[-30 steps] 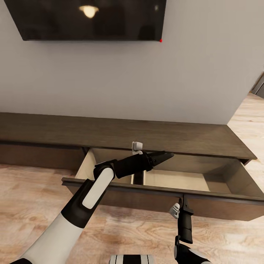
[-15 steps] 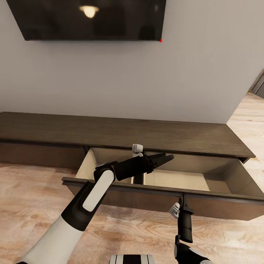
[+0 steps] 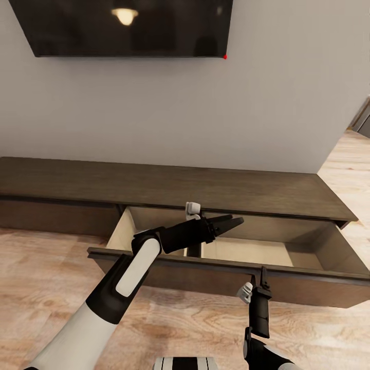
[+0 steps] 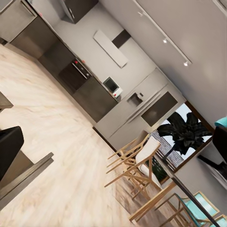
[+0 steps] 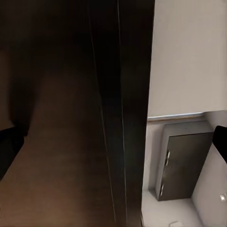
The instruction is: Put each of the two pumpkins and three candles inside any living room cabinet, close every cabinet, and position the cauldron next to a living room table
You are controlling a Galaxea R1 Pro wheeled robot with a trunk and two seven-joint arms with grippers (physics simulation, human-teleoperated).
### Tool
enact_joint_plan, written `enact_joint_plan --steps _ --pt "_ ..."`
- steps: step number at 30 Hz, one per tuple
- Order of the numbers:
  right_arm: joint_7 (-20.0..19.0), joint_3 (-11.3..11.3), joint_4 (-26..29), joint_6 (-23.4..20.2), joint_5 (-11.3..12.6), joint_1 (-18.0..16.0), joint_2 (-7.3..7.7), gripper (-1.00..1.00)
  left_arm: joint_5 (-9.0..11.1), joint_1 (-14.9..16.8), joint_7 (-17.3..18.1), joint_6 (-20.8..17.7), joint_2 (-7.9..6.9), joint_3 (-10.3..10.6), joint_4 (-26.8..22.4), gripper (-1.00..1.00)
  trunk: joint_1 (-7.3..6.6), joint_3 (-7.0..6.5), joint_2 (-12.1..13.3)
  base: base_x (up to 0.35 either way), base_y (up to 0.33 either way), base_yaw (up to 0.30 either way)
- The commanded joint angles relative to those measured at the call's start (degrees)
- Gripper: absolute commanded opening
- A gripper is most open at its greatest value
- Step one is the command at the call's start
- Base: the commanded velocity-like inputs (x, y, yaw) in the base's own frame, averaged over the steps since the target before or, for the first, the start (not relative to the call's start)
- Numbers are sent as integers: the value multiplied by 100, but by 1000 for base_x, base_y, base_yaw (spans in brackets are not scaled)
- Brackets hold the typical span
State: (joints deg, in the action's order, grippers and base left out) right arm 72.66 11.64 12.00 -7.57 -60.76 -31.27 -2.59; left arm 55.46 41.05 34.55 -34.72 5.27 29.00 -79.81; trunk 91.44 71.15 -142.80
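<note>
My left arm crosses in front of the open drawer, so I can't see the floor of its left half. The cabinet runs off the left edge of the head view, and the television is cut by the top edge. In the right wrist view the dark wood is too close and blurred to tell which part it is.
</note>
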Motion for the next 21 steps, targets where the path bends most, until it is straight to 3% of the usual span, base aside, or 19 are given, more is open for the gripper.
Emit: enact_joint_plan --steps 1,11,17,18,21 --pt "2 23 4 1 -5 -2 2 100 1 0 0 0 0 0 0 100 0 0 0 -101 38 0" --pt "35 34 4 3 -6 -2 -6 100 9 0 -1 0 0 -5 0 100 0 0 0 -264 93 0" --pt "69 36 4 49 -3 -2 25 100 9 0 -1 0 -6 -8 2 100 0 0 0 -83 15 0" --pt "64 33 5 114 -1 -2 42 100 10 0 -1 0 -7 -8 3 100 0 0 0 -13 2 0" --pt "5 -115 -16 616 14 -2 328 100 6 0 -1 2 -4 -9 5 100 0 0 0 -5 1 0"
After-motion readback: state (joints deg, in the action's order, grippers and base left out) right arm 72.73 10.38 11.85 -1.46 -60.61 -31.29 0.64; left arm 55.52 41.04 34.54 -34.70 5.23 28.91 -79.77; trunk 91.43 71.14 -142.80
